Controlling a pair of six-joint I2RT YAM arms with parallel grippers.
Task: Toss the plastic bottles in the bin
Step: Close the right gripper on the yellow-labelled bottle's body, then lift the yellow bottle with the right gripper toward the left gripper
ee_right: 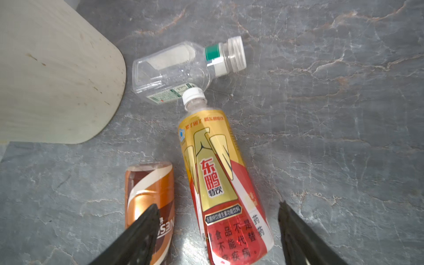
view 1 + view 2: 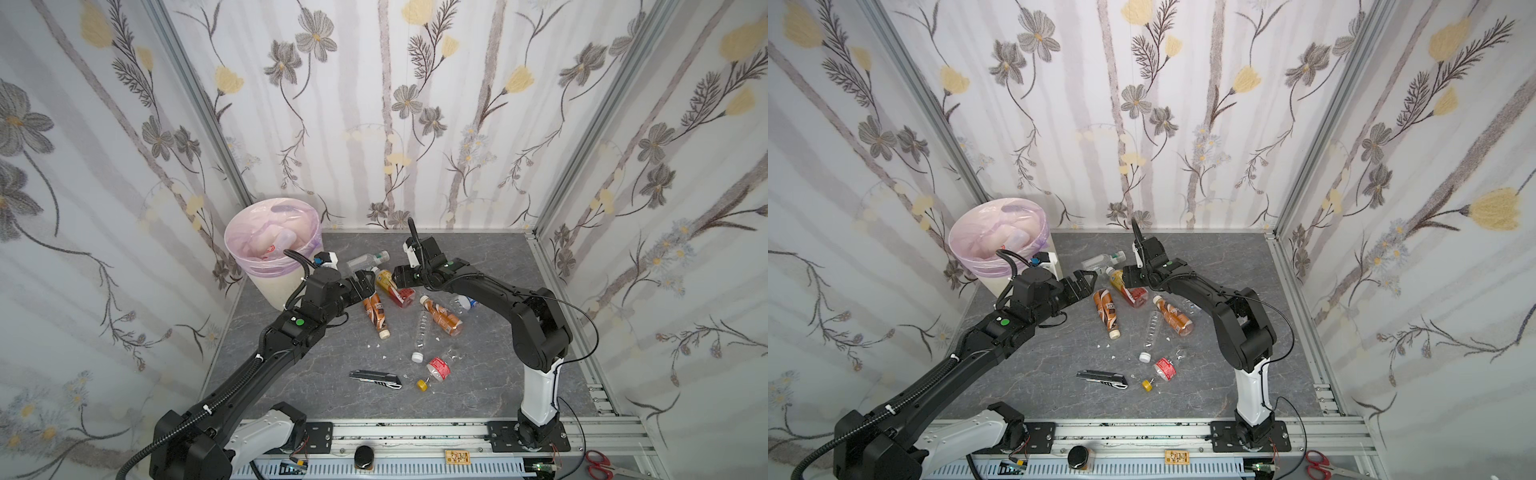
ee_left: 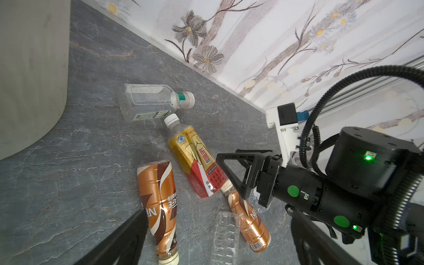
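Note:
The bin [image 2: 272, 291] [image 2: 990, 284], lined with a pink bag, stands at the back left with bottles inside. Several plastic bottles lie on the grey floor. My right gripper [image 1: 219, 205] [image 2: 400, 282] is open, its fingers on either side of a yellow-and-red bottle [image 1: 218, 179] [image 2: 392, 287] [image 3: 192, 158] without touching it. My left gripper [image 3: 218, 215] [image 2: 365, 279] is open just above a brown bottle [image 3: 158, 202] [image 2: 376, 313], holding nothing. A clear bottle with a green band [image 1: 181, 66] [image 2: 368, 262] lies at the yellow-and-red bottle's cap, close to the bin.
A second brown bottle [image 2: 444, 318], a slim clear bottle [image 2: 422, 332], a blue-capped bottle [image 2: 465, 302] and a red-labelled bottle [image 2: 438, 368] lie to the right. A grey-black utility knife [image 2: 376, 379] lies nearer the front. Flowered walls close three sides.

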